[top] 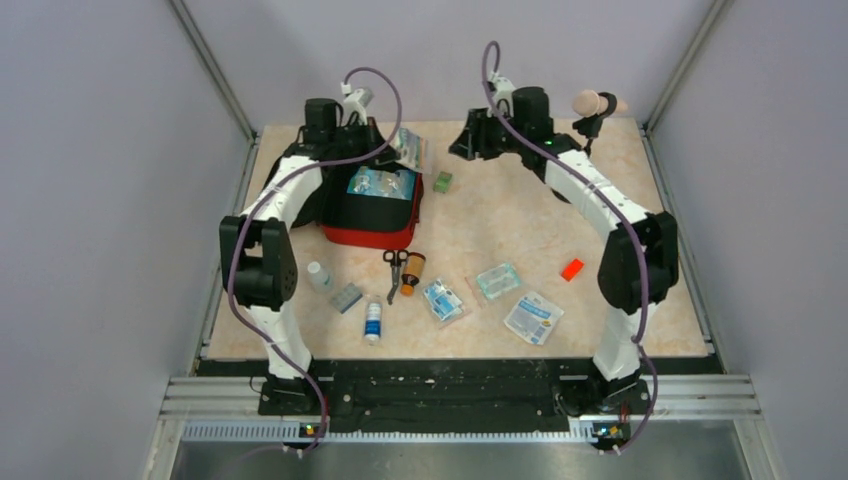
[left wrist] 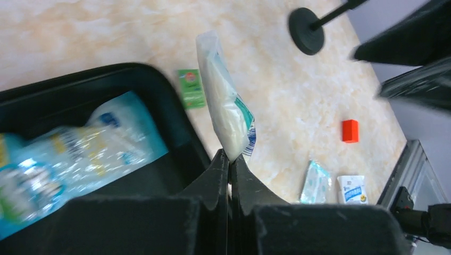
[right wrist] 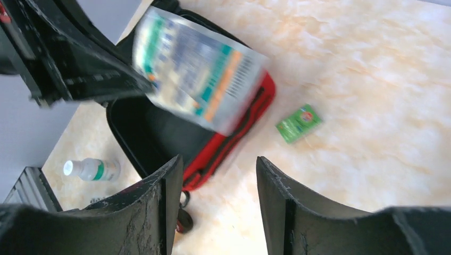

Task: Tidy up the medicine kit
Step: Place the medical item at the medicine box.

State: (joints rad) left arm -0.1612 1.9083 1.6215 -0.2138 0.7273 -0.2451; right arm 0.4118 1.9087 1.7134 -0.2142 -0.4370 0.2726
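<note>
The medicine kit (top: 372, 232), a red pouch with black lining (left wrist: 169, 178), lies open at the back left with several clear packets (top: 381, 183) inside. My left gripper (left wrist: 230, 157) is shut on the corner of a clear packet (left wrist: 227, 109) and holds it on edge above the kit's right rim (top: 409, 148). In the right wrist view that same packet (right wrist: 199, 79) hangs over the kit (right wrist: 242, 130). My right gripper (right wrist: 219, 162) stands open with nothing between its fingers, just right of the packet (top: 462, 143).
A small green box (top: 442, 181) lies right of the kit. Nearer the front are scissors (top: 394, 270), a brown bottle (top: 412, 268), a white bottle (top: 318, 275), a blister strip (top: 346, 297), a tube (top: 373, 322), three packets (top: 497, 281) and an orange block (top: 572, 269). A black stand (top: 592, 108) rises at the back right.
</note>
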